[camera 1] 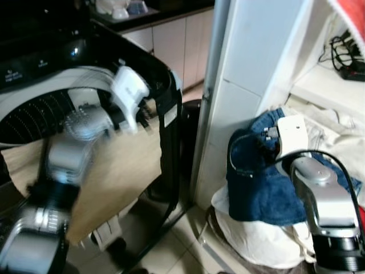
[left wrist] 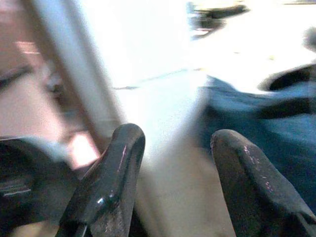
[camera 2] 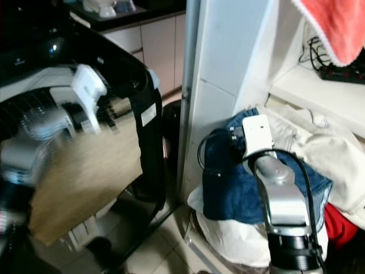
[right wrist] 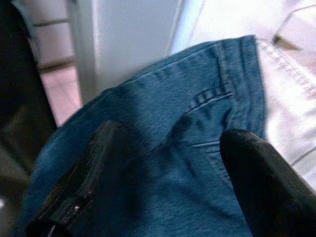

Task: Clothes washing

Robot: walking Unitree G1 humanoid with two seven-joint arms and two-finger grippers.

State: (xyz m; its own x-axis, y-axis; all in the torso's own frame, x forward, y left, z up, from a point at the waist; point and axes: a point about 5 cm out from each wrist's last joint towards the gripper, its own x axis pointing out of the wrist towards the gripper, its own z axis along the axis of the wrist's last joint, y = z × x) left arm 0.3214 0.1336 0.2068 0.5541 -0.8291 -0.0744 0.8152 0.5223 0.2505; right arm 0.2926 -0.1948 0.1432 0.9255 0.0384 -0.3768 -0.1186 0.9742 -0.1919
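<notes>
Blue jeans [right wrist: 197, 148] lie crumpled, pocket seam showing, between the right gripper's [right wrist: 173, 173] spread fingers.

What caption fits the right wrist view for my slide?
Right gripper, fingers open, poised over blue denim jeans atop pale laundry.

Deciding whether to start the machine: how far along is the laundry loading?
Nothing visibly loaded in the washing machine. In hand: the right gripper, fingers open, is at the blue jeans topping the clothes pile. The left gripper is open, empty. Left: the whole pile.
</notes>
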